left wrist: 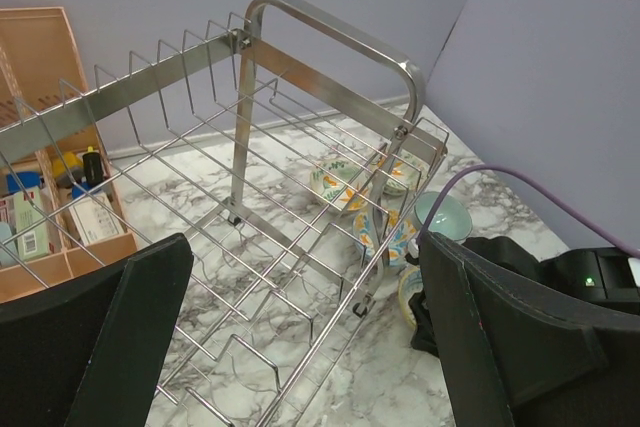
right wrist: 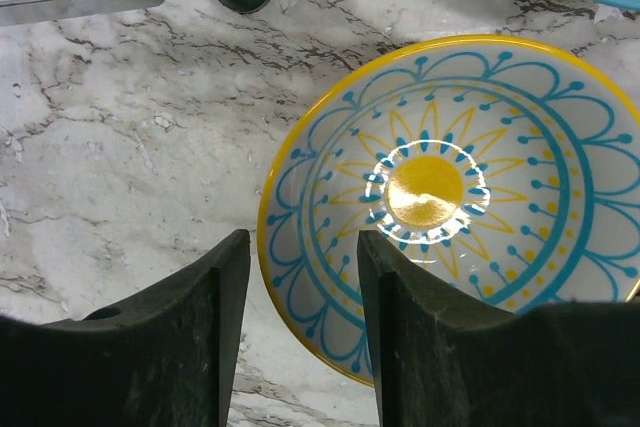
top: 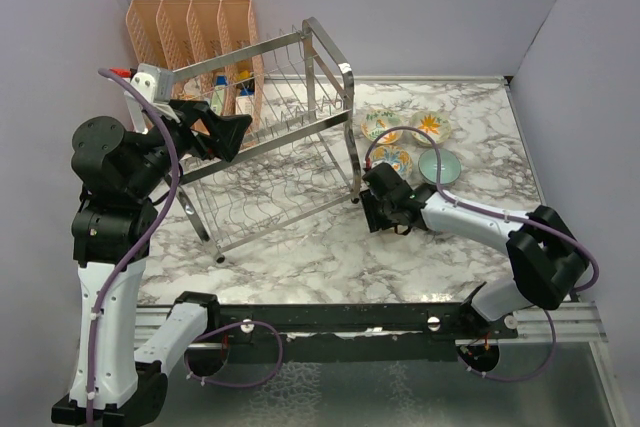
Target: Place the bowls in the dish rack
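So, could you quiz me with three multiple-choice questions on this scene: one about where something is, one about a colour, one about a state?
1. Where are the bowls?
A) stacked in the orange organizer
B) on the table beside the dish rack
C) held up in the air

2. The bowl under the right gripper is patterned in:
A) red and green
B) blue and yellow
C) plain black

3. The left gripper is:
A) open and empty
B) shut on a bowl
C) shut on a wire

Answers: B, they sit on the table by the rack; B, the right wrist view shows a yellow sun with blue arcs; A, its jaws stand wide apart, holding nothing.
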### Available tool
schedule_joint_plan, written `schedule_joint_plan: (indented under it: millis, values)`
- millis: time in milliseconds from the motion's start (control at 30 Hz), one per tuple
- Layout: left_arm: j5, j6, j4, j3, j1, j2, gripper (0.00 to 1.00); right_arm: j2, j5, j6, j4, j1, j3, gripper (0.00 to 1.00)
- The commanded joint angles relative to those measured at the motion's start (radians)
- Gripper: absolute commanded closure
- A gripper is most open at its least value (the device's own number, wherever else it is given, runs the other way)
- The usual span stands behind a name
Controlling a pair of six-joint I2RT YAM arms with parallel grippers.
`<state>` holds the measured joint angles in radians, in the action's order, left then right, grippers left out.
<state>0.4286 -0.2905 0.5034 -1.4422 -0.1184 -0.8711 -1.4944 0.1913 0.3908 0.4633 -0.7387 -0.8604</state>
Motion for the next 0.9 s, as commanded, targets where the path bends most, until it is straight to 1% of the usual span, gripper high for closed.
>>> schedule_joint_plan:
  millis: [0,233,267,333,367,467,533,667,867]
  values:
    - [-0.02,0.018,-0.003,0.006,-0.004,0.015,0.01,-0.014,0.098,0.029,0.008,-0.018,-0.021,0.53]
    - [-0.021,0.018,-0.002,0.009,-0.005,0.018,0.01,-0.03,0.119,0.046,0.018,-0.026,-0.008,0.63]
    - [-0.022,0.019,-0.002,0.009,-0.005,0.019,0.01,-0.028,0.121,0.051,0.02,-0.028,-0.008,0.66]
    - [-0.023,0.017,0.0,0.01,-0.006,0.019,0.01,-0.02,0.123,0.059,0.022,-0.029,-0.004,0.78]
    - [-0.022,0.018,0.0,0.01,-0.005,0.019,0.01,-0.012,0.124,0.063,0.024,-0.03,-0.003,0.82]
    - [-0.022,0.017,-0.002,0.008,-0.006,0.02,0.01,0.02,0.134,0.076,0.038,-0.033,-0.004,0.92]
    - [-0.024,0.016,-0.002,0.006,-0.006,0.019,0.01,0.057,0.142,0.085,0.048,-0.034,-0.008,0.98]
    - [-0.026,0.017,-0.002,0.005,-0.006,0.018,0.01,0.148,0.115,0.091,0.064,-0.034,-0.026,0.99]
    - [-0.018,0.009,0.002,-0.012,-0.006,0.013,0.01,0.301,-0.017,0.089,0.098,-0.034,-0.07,0.99]
